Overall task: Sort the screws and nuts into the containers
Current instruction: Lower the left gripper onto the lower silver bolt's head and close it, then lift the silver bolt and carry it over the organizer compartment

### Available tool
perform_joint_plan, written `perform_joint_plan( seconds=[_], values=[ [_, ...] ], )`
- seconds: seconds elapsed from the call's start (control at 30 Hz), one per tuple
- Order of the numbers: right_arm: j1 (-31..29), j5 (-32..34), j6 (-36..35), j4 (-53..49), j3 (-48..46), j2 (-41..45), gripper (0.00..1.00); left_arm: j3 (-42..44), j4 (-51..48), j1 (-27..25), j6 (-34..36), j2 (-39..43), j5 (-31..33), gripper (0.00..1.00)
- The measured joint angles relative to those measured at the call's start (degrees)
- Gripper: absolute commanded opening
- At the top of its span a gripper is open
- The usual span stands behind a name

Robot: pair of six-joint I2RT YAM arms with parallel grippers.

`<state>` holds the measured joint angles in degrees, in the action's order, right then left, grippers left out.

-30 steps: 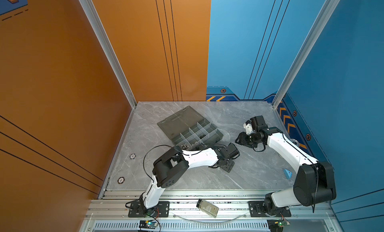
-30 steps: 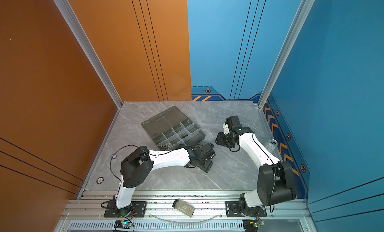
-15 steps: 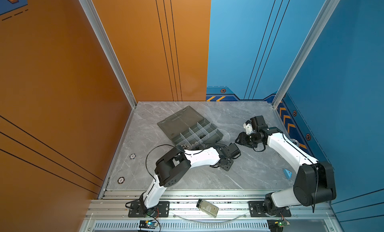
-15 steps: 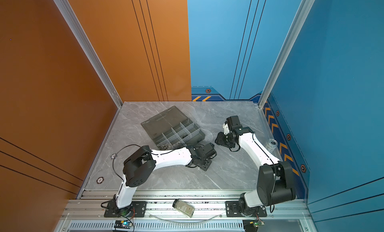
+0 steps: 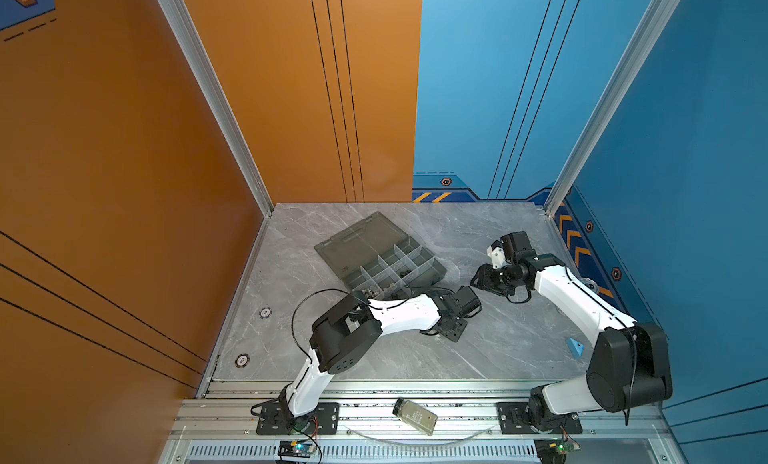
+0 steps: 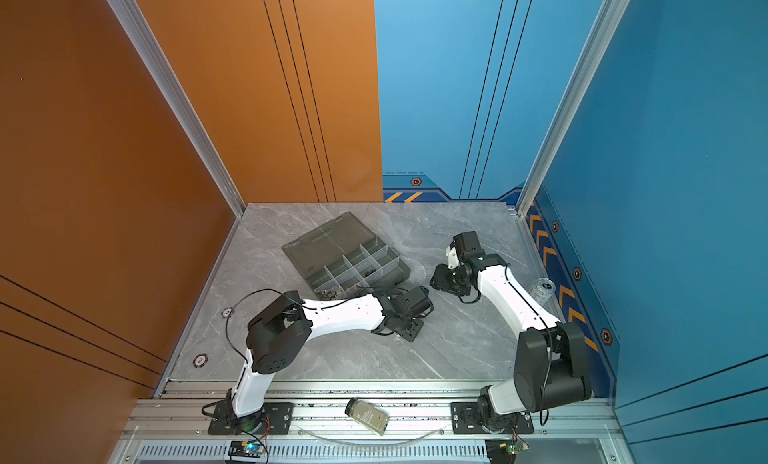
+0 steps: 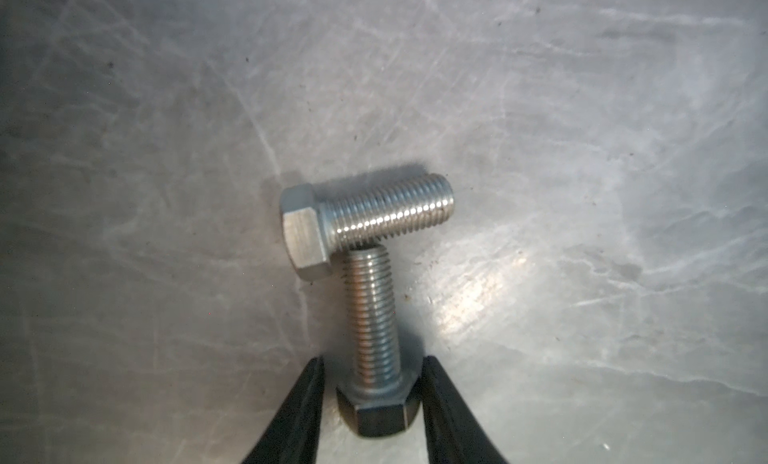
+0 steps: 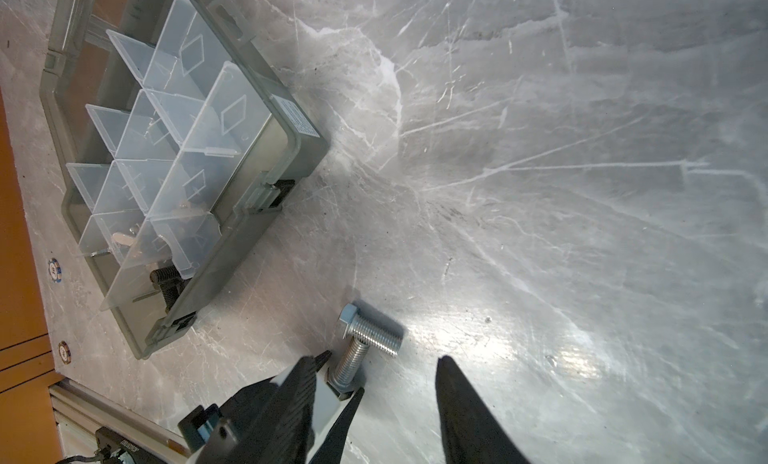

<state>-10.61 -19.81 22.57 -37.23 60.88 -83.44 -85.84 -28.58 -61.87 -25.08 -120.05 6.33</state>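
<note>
Two shiny silver screws lie touching on the marble table, one crosswise [image 7: 365, 216] and one lengthwise [image 7: 374, 316]. My left gripper [image 7: 376, 383] is low over the table in both top views [image 5: 451, 331] [image 6: 409, 331]. It is closing on the hexagonal head of the lengthwise screw [image 8: 349, 366], which still rests on the table. My right gripper [image 8: 375, 359] hovers a little behind it [image 5: 484, 279], open and holding nothing. The containers are the cells of the smoky-grey box [image 5: 390, 258] [image 8: 307, 150]. One cell holds black screws [image 8: 166, 283], and another holds silver nuts [image 6: 330, 293].
The box's lid [image 5: 357, 237] lies open flat towards the back wall. A bottle [image 5: 415, 416] lies on the front rail. A round can [image 6: 542, 289] stands by the right wall, with a small blue wedge [image 5: 575, 346] nearer the front. Two chips [image 5: 265, 313] [image 5: 242, 360] lie at the left.
My left gripper's fingers have closed in around the screw's head, and the left arm's elbow has shifted slightly. The right arm has not moved.
</note>
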Motion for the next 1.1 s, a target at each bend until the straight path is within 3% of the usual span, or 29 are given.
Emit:
perform_joint_plan(
  seconds=[0.2, 0.37, 0.5, 0.83, 1.1],
  values=[
    [0.1, 0.0, 0.0, 0.0, 0.0, 0.0, 0.5, -0.4, 0.0, 0.1, -0.2, -0.3, -0.6, 0.32],
    [0.1, 0.0, 0.0, 0.0, 0.0, 0.0, 0.5, -0.7, 0.0, 0.3, -0.6, -0.4, -1.2, 0.18],
    [0.1, 0.0, 0.0, 0.0, 0.0, 0.0, 0.5, -0.7, 0.0, 0.3, -0.4, -0.4, -1.3, 0.0],
    [0.3, -0.8, 0.0, 0.1, -0.7, 0.0, 0.5, 1.2, -0.6, 1.1, -0.4, 1.5, -2.0, 0.0],
    [1.6, -2.1, 1.3, 2.1, -2.7, 3.1, 0.5, 3.4, -2.1, 3.5, 1.1, 11.0, -3.1, 0.0]
  ],
)
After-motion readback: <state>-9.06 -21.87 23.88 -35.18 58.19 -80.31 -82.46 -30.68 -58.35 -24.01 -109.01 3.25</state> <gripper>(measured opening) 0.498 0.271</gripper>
